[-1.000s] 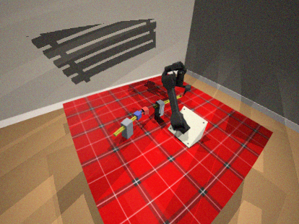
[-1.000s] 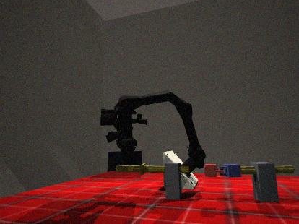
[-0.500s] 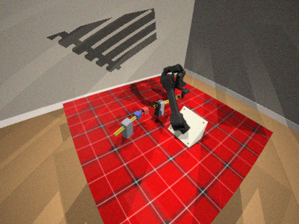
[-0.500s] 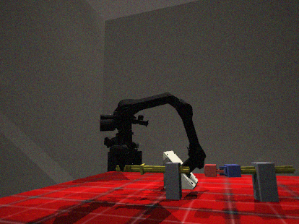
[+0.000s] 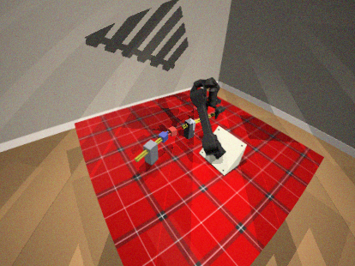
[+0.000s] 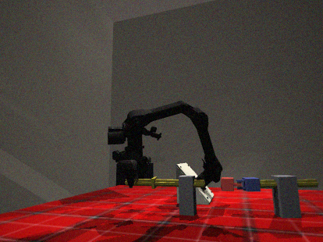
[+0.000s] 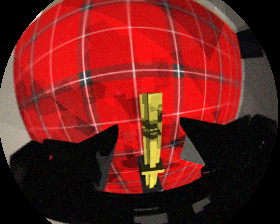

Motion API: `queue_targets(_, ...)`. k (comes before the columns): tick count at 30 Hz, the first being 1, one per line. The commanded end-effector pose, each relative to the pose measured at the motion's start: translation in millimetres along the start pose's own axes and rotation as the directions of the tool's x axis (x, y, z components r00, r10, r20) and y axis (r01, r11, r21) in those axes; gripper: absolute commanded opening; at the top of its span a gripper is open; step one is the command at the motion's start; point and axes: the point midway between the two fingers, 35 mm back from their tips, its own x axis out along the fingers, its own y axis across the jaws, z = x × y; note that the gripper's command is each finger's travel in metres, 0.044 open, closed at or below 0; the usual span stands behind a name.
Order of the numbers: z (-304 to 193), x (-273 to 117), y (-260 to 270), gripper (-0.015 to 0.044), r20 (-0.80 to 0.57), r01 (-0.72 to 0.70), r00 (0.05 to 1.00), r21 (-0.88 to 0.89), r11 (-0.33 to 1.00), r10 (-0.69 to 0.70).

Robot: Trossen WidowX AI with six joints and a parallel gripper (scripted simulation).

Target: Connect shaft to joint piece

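Note:
The red square joint piece (image 5: 172, 130) (image 6: 227, 184) sits beside the blue hinge part (image 5: 163, 136) (image 6: 251, 184) on the first shaft (image 5: 141, 156) (image 6: 307, 183), which passes through its grey block (image 5: 151, 154) (image 6: 288, 197). The second yellow shaft (image 5: 203, 119) (image 6: 169, 183) (image 7: 152, 112) lies in the other grey block (image 5: 191, 129) (image 6: 187, 197). Its inner end is short of the red piece, roughly in line with it. My gripper (image 6: 131, 184) (image 7: 150, 124) is open at the shaft's outer end. In the wrist view the shaft shows between the spread fingers, apart from both.
The white slanted base plate (image 5: 231, 161) (image 6: 182, 167) carries the arm on the near side of the second shaft. A collar (image 6: 154, 183) (image 7: 152, 171) stands out around the second shaft. A red plaid mat (image 5: 180, 230) (image 6: 39, 225) lies beneath, with walls behind.

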Motion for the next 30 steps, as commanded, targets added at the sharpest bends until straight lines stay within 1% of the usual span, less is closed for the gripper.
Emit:
queue_targets(1, -1.6, 9.4, 0.0, 0.044, -0.008, 0.003, 1.0, 0.008, 1.0, -0.003)
queue_targets(12, -2.1, 24.5, 0.3, 0.044, -0.009, 0.003, 1.0, 0.008, 1.0, -0.003)
queue_targets(25, -2.1, 24.5, 0.3, 0.0102, -0.009, 0.003, 1.0, 0.008, 1.0, -0.003)
queue_targets(30, -2.1, 24.5, 0.3, 0.0102, -0.009, 0.003, 1.0, 0.008, 1.0, -0.003)
